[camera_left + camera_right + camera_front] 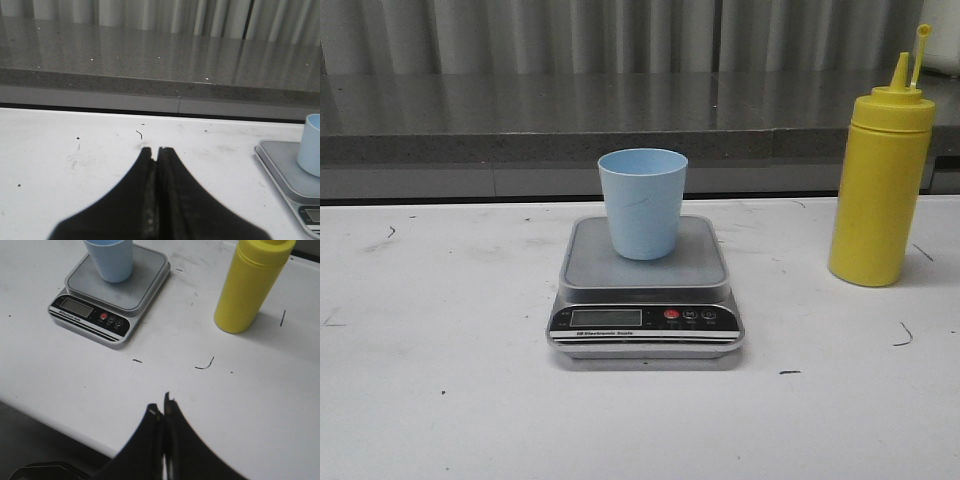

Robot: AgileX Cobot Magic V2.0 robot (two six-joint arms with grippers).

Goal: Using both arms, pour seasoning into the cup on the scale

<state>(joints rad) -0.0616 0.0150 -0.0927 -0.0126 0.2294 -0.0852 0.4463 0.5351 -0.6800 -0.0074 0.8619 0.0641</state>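
The light blue cup (642, 203) stands upright on the silver scale (646, 290) in the middle of the white table. The yellow seasoning bottle (880, 180) stands upright at the right, its cap hanging open beside the nozzle. Neither arm shows in the front view. My left gripper (156, 149) is shut and empty, well above the table to the left of the scale (287, 172) and cup (311, 145). My right gripper (161, 404) is shut and empty near the table's front edge, well short of the bottle (250, 285), scale (112, 295) and cup (110, 257).
A grey stone ledge (620, 120) runs along the back of the table, with curtains behind it. The table's front edge (55, 422) shows close under my right gripper. Small dark scuff marks (205, 365) dot the table top.
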